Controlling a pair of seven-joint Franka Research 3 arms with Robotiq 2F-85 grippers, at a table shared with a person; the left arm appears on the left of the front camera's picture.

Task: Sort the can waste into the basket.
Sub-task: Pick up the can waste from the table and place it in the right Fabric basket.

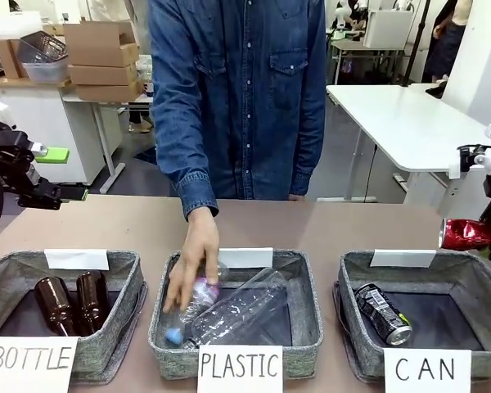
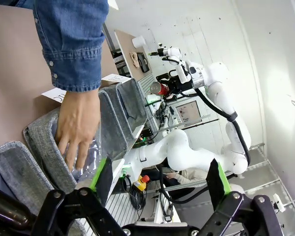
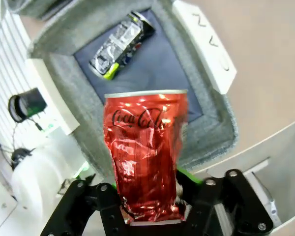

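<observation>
The dented red can [image 1: 465,234] hangs above the far right rim of the grey basket [image 1: 475,268] signed "CAN", with my right gripper [image 1: 484,231] shut on it. In the right wrist view the red can [image 3: 145,152] stands upright between the fingers of the right gripper [image 3: 148,194], over the basket's rim [image 3: 64,83]. On the dark lining lies the black can [image 1: 383,313], which the right wrist view also shows [image 3: 120,44]. My left gripper [image 1: 39,193] hovers at the far left, back from the baskets. Its jaws stand open with nothing held [image 2: 160,184].
The "BOTTLE" basket [image 1: 8,270] at left holds two brown glass bottles [image 1: 72,303]. In the middle "PLASTIC" basket [image 1: 307,286] lie clear plastic bottles [image 1: 237,311], and the person's hand [image 1: 192,262] reaches in and rests on one. The person stands at the far side.
</observation>
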